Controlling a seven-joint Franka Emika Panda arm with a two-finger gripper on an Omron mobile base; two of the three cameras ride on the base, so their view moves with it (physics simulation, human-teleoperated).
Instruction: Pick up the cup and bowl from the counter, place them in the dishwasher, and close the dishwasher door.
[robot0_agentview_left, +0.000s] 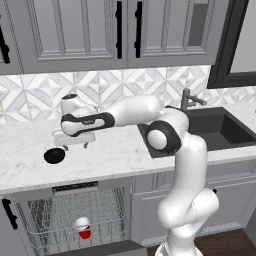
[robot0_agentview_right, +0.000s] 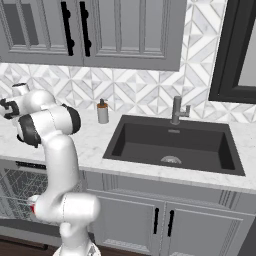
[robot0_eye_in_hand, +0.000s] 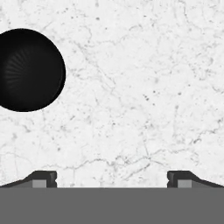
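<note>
We see the small red tapered cup (robot0_agentview_left: 83, 227) apparently already in the grey wire dishwasher (robot0_agentview_left: 75, 215) rack, lower left; the shallow black bowl (robot0_agentview_left: 54, 155) waits on the white marble counter (robot0_agentview_left: 115, 155), the gripper (robot0_agentview_left: 75, 145) wide open, empty; door unclosed.

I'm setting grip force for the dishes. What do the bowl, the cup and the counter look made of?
The bowl: all black with a dull sheen and faint radial ribbing inside, likely plastic or glazed ceramic. The cup, standing in the dishwasher rack: red with a white rim, like a thin plastic party cup. The counter: white with grey veining, a polished marble look.
</note>
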